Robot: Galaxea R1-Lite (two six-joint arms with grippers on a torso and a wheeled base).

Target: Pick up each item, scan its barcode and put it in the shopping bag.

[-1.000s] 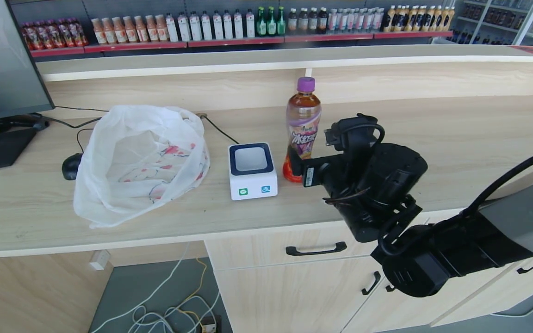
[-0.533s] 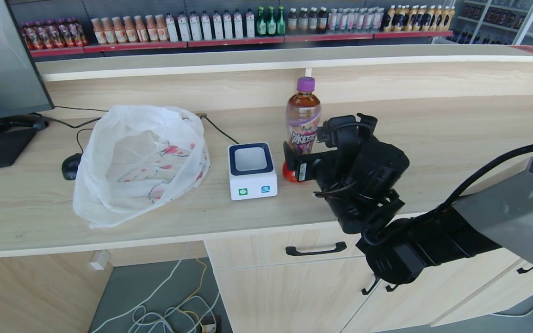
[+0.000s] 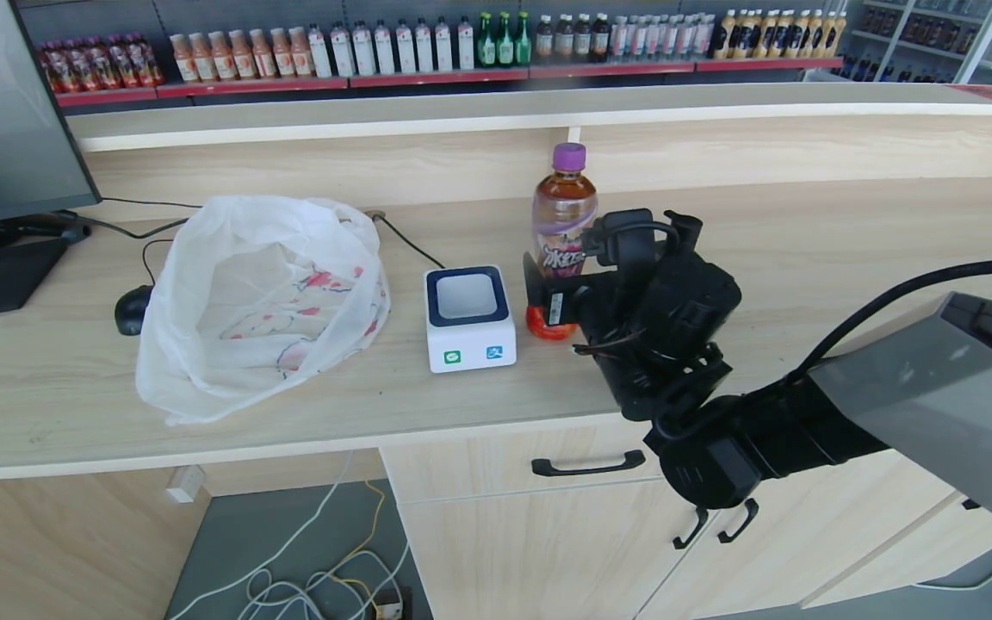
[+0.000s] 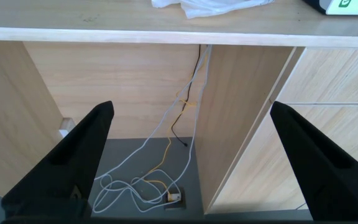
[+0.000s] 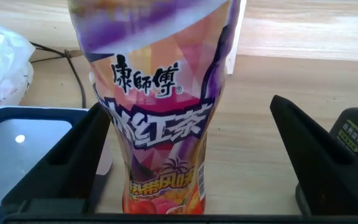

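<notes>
A tea bottle with a purple cap stands upright on the wooden counter, just right of the white barcode scanner. My right gripper is open at the bottle's lower half, one finger on each side. In the right wrist view the bottle stands between the fingers, near one and apart from the other. The white shopping bag lies open on the counter left of the scanner. My left gripper hangs open below the counter edge, holding nothing.
A black mouse and a monitor are at the counter's left end. A cable runs behind the scanner. Drawers with black handles sit under the counter, and loose cables lie on the floor.
My right arm has moved left and forward, bringing the open gripper around the bottle's lower part. Bottle, scanner and bag have stayed where they were.
</notes>
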